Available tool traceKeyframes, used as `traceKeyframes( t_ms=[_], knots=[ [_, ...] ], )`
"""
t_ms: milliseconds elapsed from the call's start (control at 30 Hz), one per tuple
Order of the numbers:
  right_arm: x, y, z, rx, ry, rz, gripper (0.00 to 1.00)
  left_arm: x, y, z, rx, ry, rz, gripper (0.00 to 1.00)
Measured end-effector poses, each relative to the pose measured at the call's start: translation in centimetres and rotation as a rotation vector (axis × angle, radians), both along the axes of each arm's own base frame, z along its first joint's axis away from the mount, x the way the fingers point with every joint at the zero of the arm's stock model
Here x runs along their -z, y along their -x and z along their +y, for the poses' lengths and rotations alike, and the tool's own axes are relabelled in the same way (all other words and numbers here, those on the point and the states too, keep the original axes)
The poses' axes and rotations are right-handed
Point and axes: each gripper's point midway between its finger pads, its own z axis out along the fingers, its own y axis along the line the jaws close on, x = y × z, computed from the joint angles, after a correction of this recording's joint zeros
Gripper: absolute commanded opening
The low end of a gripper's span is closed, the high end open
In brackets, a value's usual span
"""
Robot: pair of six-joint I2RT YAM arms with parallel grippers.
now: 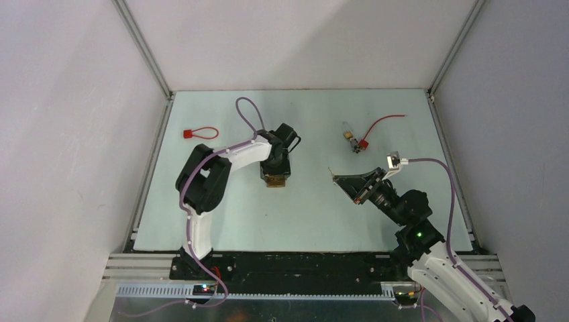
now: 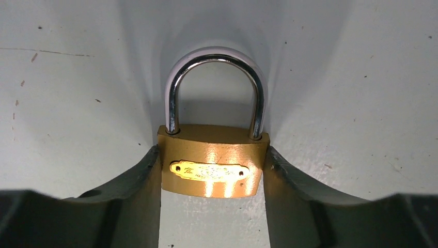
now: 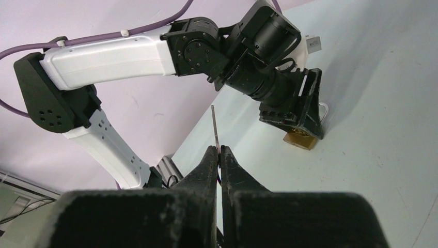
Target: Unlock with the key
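Risk, key: I judge that the thin silvery-grey metal key (image 3: 215, 128) can twist or slip when it is pushed against the lock. Only its end is pinched, and the long blade stands free.
Risk, padlock: the small brass padlock with the chrome shackle (image 2: 212, 170) may slide out if the hold on its smooth sides is weak.
Risk, keyhole: I cannot see it in any view. If it is in the bottom face, it looks out along the table top, and the key cannot reach it until the lock is lifted and turned.
Right claw (image 3: 218, 152): pressed together, pinching the key.
Left claw (image 2: 213, 157): the fingers lie against both sides of the brass body, so I think it grips.
Key, place: in the right claw, in the air, well apart from the padlock.
Key, look: seen on edge, very thin, straight, dull silver. The teeth are too small to tell.
Padlock, place: on the pale table (image 1: 308, 221), with the shackle closed.
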Motion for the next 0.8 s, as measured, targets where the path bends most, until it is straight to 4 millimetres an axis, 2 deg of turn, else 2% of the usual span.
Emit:
traceKeyframes(
  t_ms=[200, 400, 467, 667, 800],
  knots=[
    [0.6, -0.4, 0.5, -0.008, 0.012, 0.013, 0.0, -0.3, 0.5, 0.3, -0.009, 0.007, 0.001, 0.0],
    [2.5, -0.1, 2.8, -0.058, 0.057, 0.049, 0.0, -1.3, 3.0, 2.1, -0.066, -0.006, 0.049, 0.0],
    [3.1, 0.0, 3.7, -0.075, 0.073, 0.059, 0.0, -2.8, 3.3, 2.3, -0.093, 0.014, 0.035, 0.0],
    [5.5, 0.0, 6.3, -0.104, 0.117, 0.096, 0.0, -9.4, 2.9, 1.3, -0.181, 0.182, -0.093, 0.0],
    [6.6, -0.1, 7.8, -0.107, 0.131, 0.106, 0.0, -12.4, 3.3, 0.7, -0.236, 0.282, -0.128, 0.0]
  ],
)
